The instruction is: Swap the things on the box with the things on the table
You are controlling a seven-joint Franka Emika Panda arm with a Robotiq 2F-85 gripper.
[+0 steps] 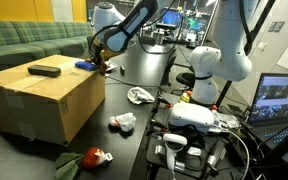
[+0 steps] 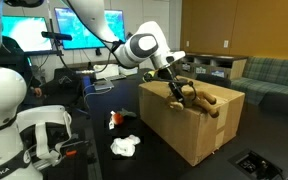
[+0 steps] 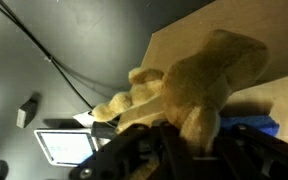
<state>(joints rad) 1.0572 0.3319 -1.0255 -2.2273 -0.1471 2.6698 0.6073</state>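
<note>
One box stands on the table, and one end effector hangs over the box top at the corner nearest the arm. It is clenched on one tan plush toy, which sits low over the cardboard; whether the toy touches the box I cannot tell. Two more things lie on the box top in an exterior view: one black flat object near the middle and one blue item at the edge just beside the end effector. Three things lie on the table beside the box: one white crumpled cloth, one red-and-white item and one red-and-green soft toy by the box's near corner. Only the wrist view shows the plush toy close up, pinched in the end effector, with a sliver of blue beyond it. The exterior view that faces the toy shows two of the table things, the red-and-green soft toy and the red-and-white item
</note>
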